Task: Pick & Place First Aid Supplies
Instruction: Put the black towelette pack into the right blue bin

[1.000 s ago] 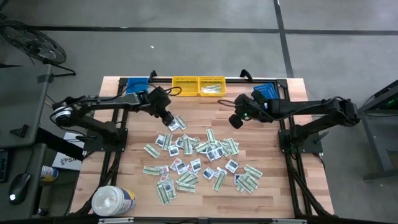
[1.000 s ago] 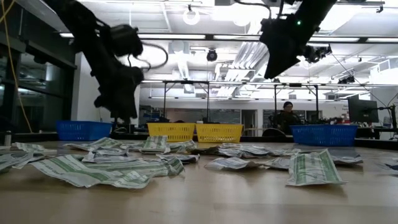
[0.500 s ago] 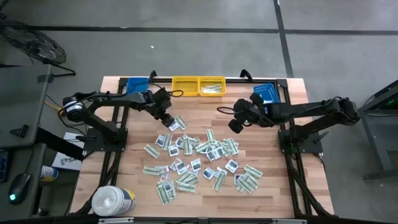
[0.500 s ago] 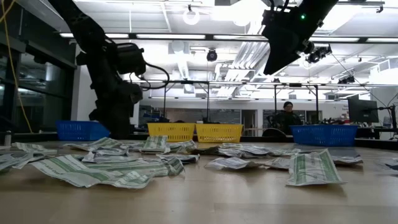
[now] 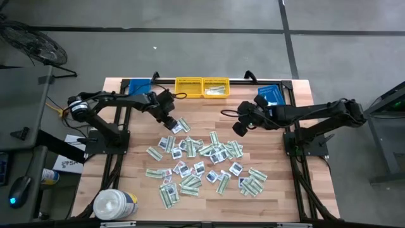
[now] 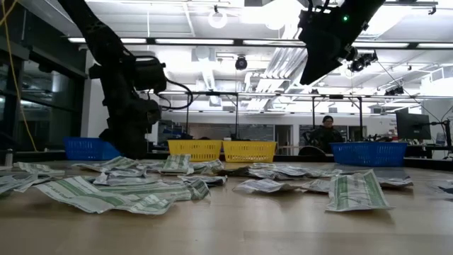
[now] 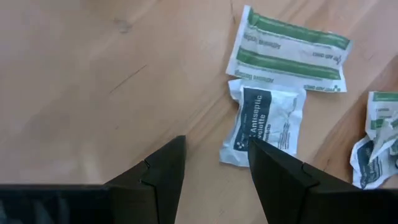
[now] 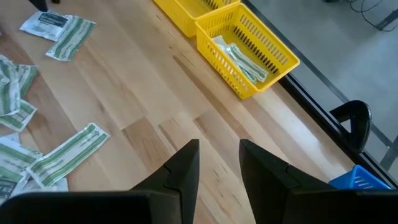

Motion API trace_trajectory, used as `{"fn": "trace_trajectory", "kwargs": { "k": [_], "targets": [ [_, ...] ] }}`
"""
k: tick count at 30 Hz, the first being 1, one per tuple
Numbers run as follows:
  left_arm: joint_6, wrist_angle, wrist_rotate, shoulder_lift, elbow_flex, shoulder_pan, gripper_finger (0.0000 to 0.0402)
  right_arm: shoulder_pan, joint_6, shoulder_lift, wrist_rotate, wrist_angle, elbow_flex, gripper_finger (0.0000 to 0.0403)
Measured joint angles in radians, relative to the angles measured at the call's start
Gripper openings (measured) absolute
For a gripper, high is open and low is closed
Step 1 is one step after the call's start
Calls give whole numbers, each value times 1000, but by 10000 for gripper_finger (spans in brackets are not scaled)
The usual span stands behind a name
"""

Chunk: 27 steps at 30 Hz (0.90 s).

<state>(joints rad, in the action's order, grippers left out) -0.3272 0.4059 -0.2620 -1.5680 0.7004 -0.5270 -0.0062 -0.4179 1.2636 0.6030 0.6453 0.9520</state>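
The first aid supplies (image 5: pixel 202 161), many flat green-white strips and small white packets, lie scattered over the middle of the wooden table. My left gripper (image 5: pixel 172 124) hangs open low over the pile's far left corner. In the left wrist view its fingers (image 7: pixel 214 155) straddle bare wood. A white antiseptic packet (image 7: pixel 267 121) lies beside one finger, and a green-striped packet (image 7: pixel 289 53) lies beyond it. My right gripper (image 5: pixel 239 128) stands open, high over bare wood (image 8: pixel 219 149) at the pile's far right. My left gripper points steeply down, and one fingertip (image 7: pixel 258 149) stands over the antiseptic packet's near edge (image 7: pixel 239 155). I cannot tell whether it touches the packet, which lies flat on the table.
Two yellow bins (image 5: pixel 202 87) stand at the far edge; one (image 8: pixel 245 53) holds green strips. Blue bins (image 5: pixel 138 85) (image 5: pixel 271 94) flank them. A white round tub (image 5: pixel 115 204) sits at the near left corner. Bare wood lies between the pile and the bins.
My left gripper has come down toward the table over the pile's far left corner and tipped steeper, staying open. The packets lie as before.
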Motion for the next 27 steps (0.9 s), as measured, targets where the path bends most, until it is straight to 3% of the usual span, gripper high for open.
{"fn": "trace_trajectory", "kwargs": {
  "k": [10, 27],
  "targets": [
    [18, -43, -123, -39, -4, -63, 177, 36, 0, 0, 21, 0, 0, 108],
    [18, -15, -186, -41, -6, -56, 177, 42, 19, 0, 19, 5, 0, 108]
  ]
}}
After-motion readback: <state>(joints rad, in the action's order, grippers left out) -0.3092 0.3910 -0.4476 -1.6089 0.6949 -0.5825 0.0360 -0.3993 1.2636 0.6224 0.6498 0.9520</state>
